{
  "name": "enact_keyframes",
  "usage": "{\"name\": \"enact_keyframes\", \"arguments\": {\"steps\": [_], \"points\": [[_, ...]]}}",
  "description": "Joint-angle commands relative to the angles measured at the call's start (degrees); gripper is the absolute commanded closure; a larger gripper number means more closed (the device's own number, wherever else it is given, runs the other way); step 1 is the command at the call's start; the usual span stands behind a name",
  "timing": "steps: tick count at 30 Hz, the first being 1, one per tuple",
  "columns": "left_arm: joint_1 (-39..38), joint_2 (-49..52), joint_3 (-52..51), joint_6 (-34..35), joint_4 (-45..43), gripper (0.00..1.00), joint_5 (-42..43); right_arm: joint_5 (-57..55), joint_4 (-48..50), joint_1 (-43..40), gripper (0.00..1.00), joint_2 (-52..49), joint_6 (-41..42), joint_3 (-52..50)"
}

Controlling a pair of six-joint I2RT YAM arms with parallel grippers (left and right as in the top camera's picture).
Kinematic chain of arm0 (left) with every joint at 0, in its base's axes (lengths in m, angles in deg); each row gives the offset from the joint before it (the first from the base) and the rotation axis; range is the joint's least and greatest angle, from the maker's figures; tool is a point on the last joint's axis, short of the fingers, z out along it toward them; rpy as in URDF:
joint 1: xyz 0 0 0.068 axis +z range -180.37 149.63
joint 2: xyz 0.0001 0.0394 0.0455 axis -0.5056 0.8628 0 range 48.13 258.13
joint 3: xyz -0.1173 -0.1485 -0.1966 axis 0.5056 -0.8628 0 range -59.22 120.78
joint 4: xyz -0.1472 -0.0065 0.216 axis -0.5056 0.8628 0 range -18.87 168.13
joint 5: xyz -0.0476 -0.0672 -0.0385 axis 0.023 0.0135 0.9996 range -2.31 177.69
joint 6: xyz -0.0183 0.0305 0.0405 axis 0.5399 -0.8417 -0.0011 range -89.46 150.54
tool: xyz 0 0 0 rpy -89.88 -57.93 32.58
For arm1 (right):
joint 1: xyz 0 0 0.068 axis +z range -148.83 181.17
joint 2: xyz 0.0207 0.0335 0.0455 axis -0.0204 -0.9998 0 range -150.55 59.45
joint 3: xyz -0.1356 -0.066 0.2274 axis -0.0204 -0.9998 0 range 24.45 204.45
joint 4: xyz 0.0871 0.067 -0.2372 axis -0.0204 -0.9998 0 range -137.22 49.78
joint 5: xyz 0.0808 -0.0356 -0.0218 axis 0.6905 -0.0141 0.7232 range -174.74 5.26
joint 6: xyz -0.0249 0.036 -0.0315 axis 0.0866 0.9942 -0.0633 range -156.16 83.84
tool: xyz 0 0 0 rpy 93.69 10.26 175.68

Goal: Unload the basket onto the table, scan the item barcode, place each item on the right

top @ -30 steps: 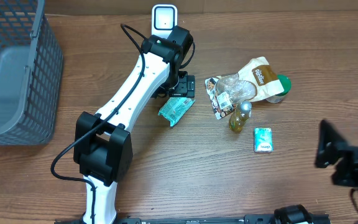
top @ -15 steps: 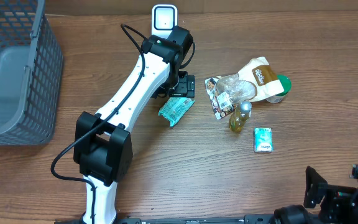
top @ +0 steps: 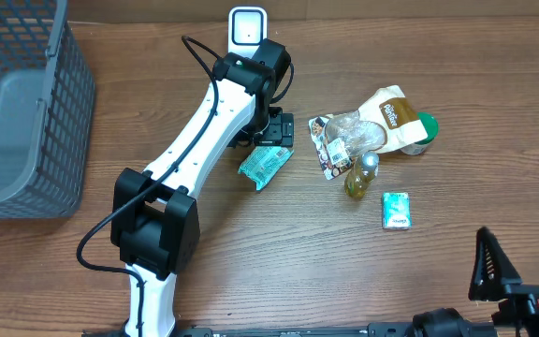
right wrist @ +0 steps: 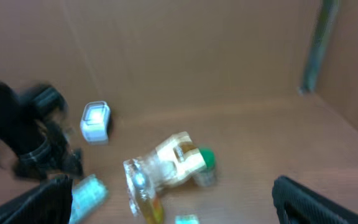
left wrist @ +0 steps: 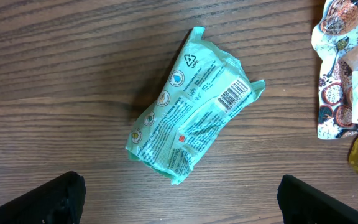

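A mint-green packet (top: pixel 266 164) lies flat on the wooden table, its barcode (left wrist: pixel 235 96) facing up near its upper right end. My left gripper (left wrist: pixel 182 205) hovers straight above the packet (left wrist: pixel 191 115), open wide, with nothing between its black fingertips (left wrist: pixel 55 199). In the overhead view my left gripper (top: pixel 274 128) sits just behind the packet. The white scanner (top: pixel 247 26) stands at the far edge. My right gripper (top: pixel 527 271) is open and empty at the near right corner. Its blurred wrist view looks across the table at the scanner (right wrist: pixel 96 121).
A grey mesh basket (top: pixel 17 112) stands at the far left. Right of the packet lie a tan pouch (top: pixel 391 117), a printed sachet (top: pixel 326 140), a small amber bottle (top: pixel 363 176) and a small green box (top: pixel 396 210).
The right arm has shifted along the near right edge and now points its open fingers up the table. The left arm and the packet have not moved.
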Motion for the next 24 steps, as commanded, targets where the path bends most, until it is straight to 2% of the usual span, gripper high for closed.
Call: {"name": "enact_keyframes", "arguments": {"steps": [1, 18, 24], "points": [[0.22, -1.05, 1.05, -0.7, -0.02, 0.01, -1.03, 4.74, 7.15, -0.26, 0.0, 3.45, -0.28, -5.68], [0.22, -1.05, 1.05, -0.68, -0.02, 0.0, -1.03, 20.9, 66.23, -1.29, 0.0, 18.95, -0.22, -50.38], [0.22, -1.05, 1.05, -0.7, -0.02, 0.0, -1.01, 20.87, 78.05, -1.27, 0.0, 22.21, -0.22, -63.47]]}}
